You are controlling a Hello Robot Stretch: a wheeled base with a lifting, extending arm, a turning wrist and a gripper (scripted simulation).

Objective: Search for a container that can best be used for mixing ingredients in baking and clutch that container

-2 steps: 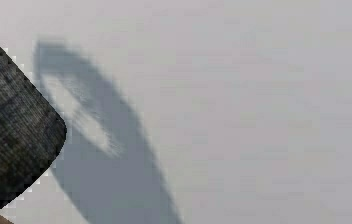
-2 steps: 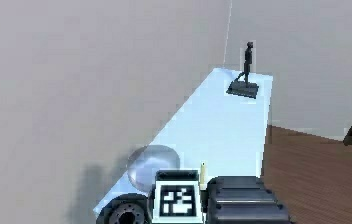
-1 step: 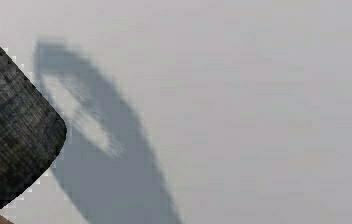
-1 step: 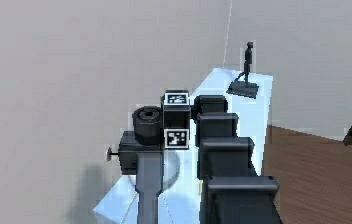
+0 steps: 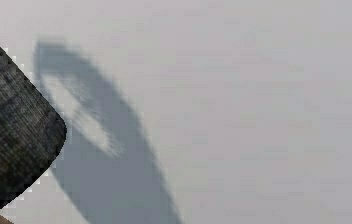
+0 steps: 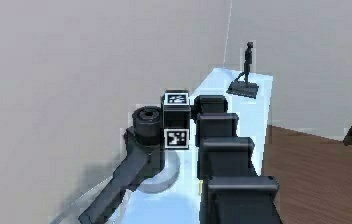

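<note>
- Pale wall (image 6: 74,60) backs a white table (image 6: 256,120); statue (image 6: 247,65) at 1 o'clock.
- At 6 o'clock my gripper (image 6: 109,198) half hides a grey round dish (image 6: 162,181); axis unclear.
- I cannot tell the jaws' state or hold.

The gripper (image 6: 102,200) partly hides a pale round thing (image 6: 167,179) behind it.
</note>
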